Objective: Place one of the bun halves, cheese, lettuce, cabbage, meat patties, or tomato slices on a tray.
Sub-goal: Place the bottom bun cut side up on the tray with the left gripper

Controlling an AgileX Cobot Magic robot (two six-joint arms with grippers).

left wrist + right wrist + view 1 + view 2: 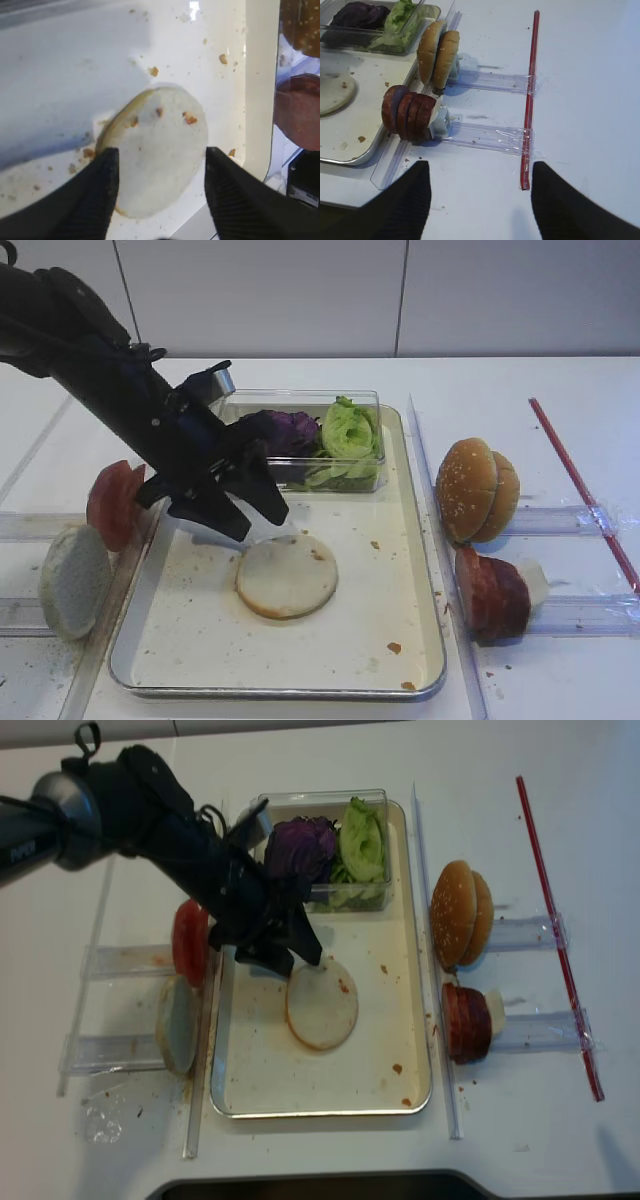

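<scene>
the pale bun half (287, 576) lies flat, cut face up, near the middle of the tray (420, 680), with a few crumbs on it. the left gripper (160, 192) hovers over its edge with jaws spread wide to either side, seemingly not touching it, though the wrist view is too close to be sure. the right gripper (479, 200) hangs parted over bare table, beside the meat patties (407, 112).

The left arm reaches in from ten o'clock, slanting down toward the middle. Its black left claw (240, 510) points down with both fingers spread apart, holding nothing. The right claw (479, 200) hangs high, fingers wide apart too.
</scene>
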